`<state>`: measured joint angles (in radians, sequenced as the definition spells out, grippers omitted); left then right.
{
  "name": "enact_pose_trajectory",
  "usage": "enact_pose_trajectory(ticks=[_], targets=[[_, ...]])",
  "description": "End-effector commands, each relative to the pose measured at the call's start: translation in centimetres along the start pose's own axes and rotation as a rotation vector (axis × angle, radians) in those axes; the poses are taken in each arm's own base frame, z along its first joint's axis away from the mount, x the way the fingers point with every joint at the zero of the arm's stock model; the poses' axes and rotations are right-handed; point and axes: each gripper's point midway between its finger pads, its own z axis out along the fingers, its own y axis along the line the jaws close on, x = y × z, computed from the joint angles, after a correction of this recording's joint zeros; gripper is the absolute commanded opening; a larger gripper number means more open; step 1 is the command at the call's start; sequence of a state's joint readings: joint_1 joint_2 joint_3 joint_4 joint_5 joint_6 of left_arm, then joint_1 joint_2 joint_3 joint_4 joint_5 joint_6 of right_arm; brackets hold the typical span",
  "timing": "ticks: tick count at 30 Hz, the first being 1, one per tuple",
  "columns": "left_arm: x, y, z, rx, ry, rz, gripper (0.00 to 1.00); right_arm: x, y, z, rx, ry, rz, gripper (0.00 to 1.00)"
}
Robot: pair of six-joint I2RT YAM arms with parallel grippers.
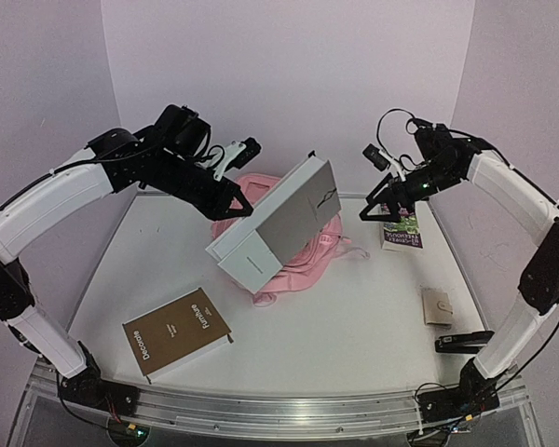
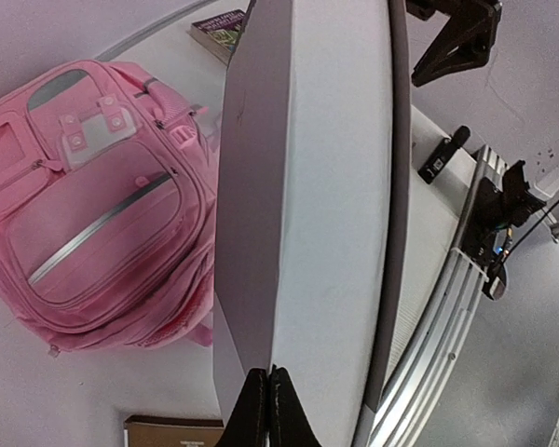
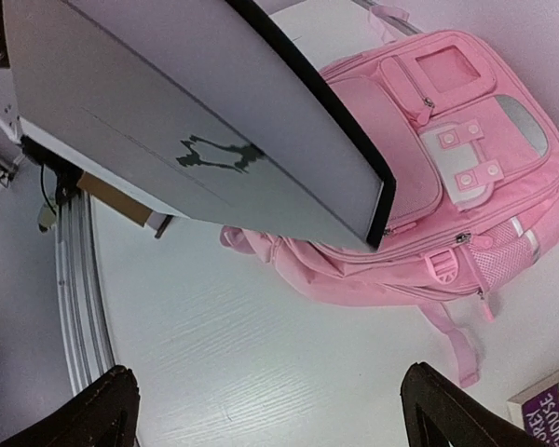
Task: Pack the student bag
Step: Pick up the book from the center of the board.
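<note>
While the left hand [image 1: 235, 198], clamped tight on a large white book [image 1: 279, 219], tilts it above the student bag [image 2: 102, 233] for packing, the right hand [image 1: 384, 207] hovers nearby, spread wide and empty.

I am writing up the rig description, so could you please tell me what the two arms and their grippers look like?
Both the left arm and right arm have white shells with black joints and thin black cables looping alongside. The left gripper and right gripper have black, tapering, wedge-shaped fingers. No markings are legible.
</note>
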<state>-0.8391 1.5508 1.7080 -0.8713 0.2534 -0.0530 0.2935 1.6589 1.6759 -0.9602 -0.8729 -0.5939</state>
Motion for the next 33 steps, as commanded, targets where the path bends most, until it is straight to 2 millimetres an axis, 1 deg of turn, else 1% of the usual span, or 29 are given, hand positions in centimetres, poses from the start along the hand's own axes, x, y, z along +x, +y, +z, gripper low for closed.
enact_pose_trajectory(ticks=[1,5,9,12,15,18,21,25,27,33], targets=[[-0.6,-3.5,-1.8,0.172,-0.062,0.122,0.00,-0.5,3.9,-3.2,-0.036,0.026,-0.292,0.98],[0.5,-5.0,-1.9,0.275,-0.037,0.178,0.00,0.7,6.5,-3.3,-0.118,0.084,-0.421,0.98],[0.7,-6.5,-2.3,0.361,-0.039,0.203,0.00,1.0,8.8,-2.4,-0.187,0.114,-0.451,0.98],[0.8,-7.2,-2.5,0.400,-0.039,0.211,0.00,0.8,9.8,-1.9,-0.217,0.115,-0.452,0.98],[1.0,-7.4,-2.3,0.415,-0.033,0.207,0.00,0.2,10.6,-1.6,-0.247,0.104,-0.440,0.98],[1.1,-7.6,-2.1,0.433,-0.029,0.207,0.00,0.2,11.8,-1.0,-0.281,0.113,-0.442,0.98],[1.1,-7.8,-2.0,0.441,-0.040,0.215,0.00,0.1,12.3,-0.6,-0.312,0.108,-0.418,0.98],[0.7,-7.9,-2.5,0.444,-0.071,0.228,0.00,0.0,12.5,-0.2,-0.338,0.097,-0.380,0.92],[0.7,-8.1,-2.7,0.455,-0.074,0.229,0.00,-0.2,12.7,-0.1,-0.353,0.086,-0.363,0.87],[1.1,-8.4,-2.1,0.486,-0.054,0.217,0.00,-0.6,13.5,0.1,-0.390,0.068,-0.347,0.73]])
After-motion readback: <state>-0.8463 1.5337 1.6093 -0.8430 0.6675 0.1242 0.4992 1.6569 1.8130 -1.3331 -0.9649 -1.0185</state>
